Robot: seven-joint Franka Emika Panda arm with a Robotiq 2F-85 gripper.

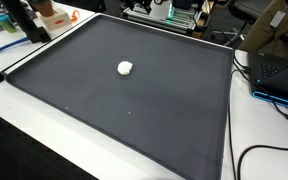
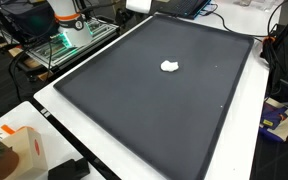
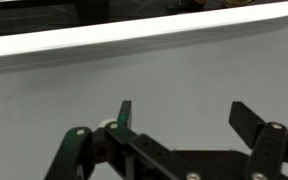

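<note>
Looking down, the wrist view shows the gripper (image 3: 182,108), jaws spread wide and empty over the dark mat (image 3: 104,80). Both exterior views show a white lump (image 1: 125,68) (image 2: 169,67) near the mat's middle, which the wrist view misses. The mat covers a white table (image 1: 269,135) strewn with cables (image 1: 246,158). The white lump is small, rounded, slightly crumpled.

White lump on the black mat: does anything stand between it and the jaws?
Nothing visible does. The white lump lies alone on the black mat in both exterior views. The jaws, open, show in the wrist view, over plain grey surface; a bit of the lump shows behind the left jaw tip in that view.
</note>
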